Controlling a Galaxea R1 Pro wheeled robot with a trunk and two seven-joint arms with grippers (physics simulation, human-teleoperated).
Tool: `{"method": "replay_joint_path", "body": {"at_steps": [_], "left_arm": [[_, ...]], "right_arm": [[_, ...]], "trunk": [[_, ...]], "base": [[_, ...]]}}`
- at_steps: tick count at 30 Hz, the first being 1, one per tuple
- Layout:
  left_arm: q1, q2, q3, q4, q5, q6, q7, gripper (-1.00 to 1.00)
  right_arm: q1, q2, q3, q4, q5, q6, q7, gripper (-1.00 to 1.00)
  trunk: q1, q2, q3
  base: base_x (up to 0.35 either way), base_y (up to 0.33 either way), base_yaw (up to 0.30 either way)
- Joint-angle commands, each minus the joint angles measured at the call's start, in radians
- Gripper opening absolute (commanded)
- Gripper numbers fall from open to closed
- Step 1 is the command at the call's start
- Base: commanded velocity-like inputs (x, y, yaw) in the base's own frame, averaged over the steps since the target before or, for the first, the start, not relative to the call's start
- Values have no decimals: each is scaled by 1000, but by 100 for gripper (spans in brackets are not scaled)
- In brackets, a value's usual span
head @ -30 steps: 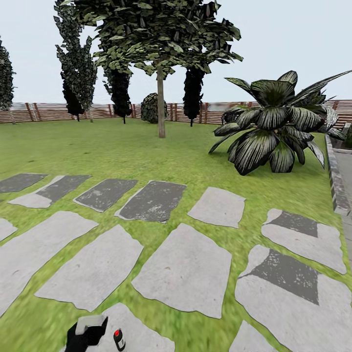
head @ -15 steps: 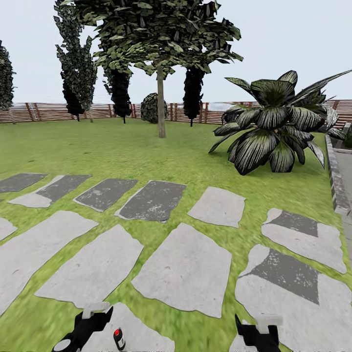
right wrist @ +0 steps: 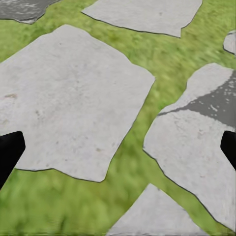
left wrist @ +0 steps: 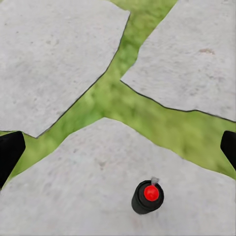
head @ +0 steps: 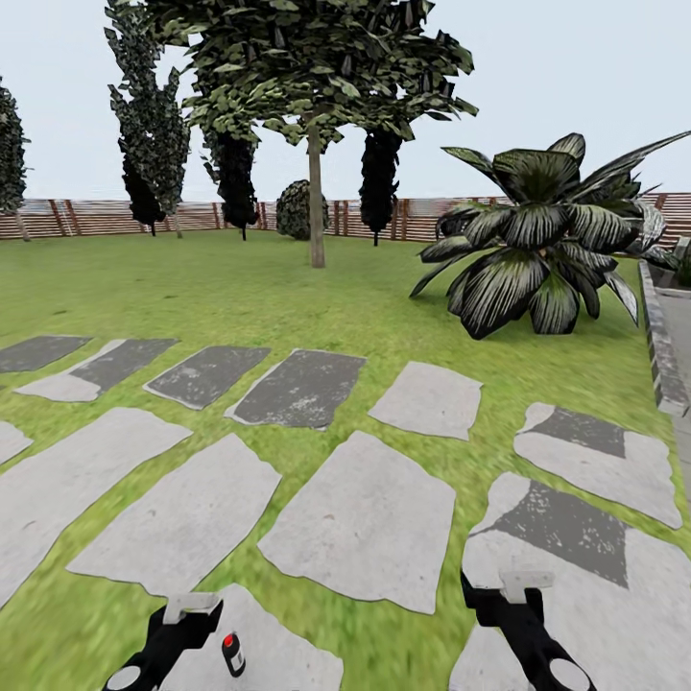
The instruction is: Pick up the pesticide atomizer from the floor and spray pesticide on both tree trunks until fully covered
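Note:
The pesticide atomizer (head: 232, 653), a small black can with a red cap, stands upright on a grey paving stone near my base. In the left wrist view the atomizer (left wrist: 147, 196) sits below and between the fingers. My left gripper (head: 187, 614) hovers just left of it, open and empty, its fingers (left wrist: 10, 152) spread wide. My right gripper (head: 513, 590) is open over another stone, holding nothing, its dark fingers (right wrist: 10, 152) far apart. One tree with a bare pale trunk (head: 316, 197) rises far across the lawn (head: 240, 288).
Irregular stepping stones (head: 365, 523) cross the grass between me and the tree. A big dark-leafed plant (head: 537, 250) spreads at the right, beside a stone curb (head: 662, 355). Dark cypresses (head: 379, 182) and a slatted wooden fence (head: 96, 219) line the back.
The right arm has risen into view at the lower right. The left gripper has risen slightly beside the atomizer. The whole picture has shifted slightly.

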Motion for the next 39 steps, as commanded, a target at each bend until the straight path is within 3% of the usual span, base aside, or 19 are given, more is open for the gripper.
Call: {"method": "replay_joint_path", "body": {"at_steps": [1, 10, 16, 22, 26, 30, 39], "left_arm": [[-1, 0, 8, 4, -3, -13, -9, 100], [-2, 0, 8, 13, -3, -40, -9, 100], [-2, 1, 8, 13, -3, -41, -9, 100], [-2, 3, 16, 12, -3, -43, -9, 100], [2, 5, 19, 13, -3, -62, -9, 100], [5, 27, 19, 15, -2, -110, -9, 100], [6, 33, 20, 17, -1, -121, -9, 100]], "right_arm": [[0, 0, 0, 7, 1, 6, 0, 100], [0, 0, 1, 48, 1, 3, 5, 100], [0, 0, 1, 48, 1, 4, 3, 100], [0, 1, 6, 50, 1, 2, 3, 100], [0, 1, 10, 55, 1, 2, 5, 100], [0, 1, 10, 58, 1, 2, 5, 100], [0, 1, 3, 59, 1, 1, 2, 100]], "trunk": [[4, -8, -4], [38, -71, -32], [61, -113, -51], [64, -114, -74], [66, -115, -90], [68, -116, -105], [72, -118, -141]], "base": [[0, 0, 0], [0, 0, -5], [0, 0, -223], [0, 0, -222], [0, 0, -33], [0, 0, -3], [0, 0, 0]]}}
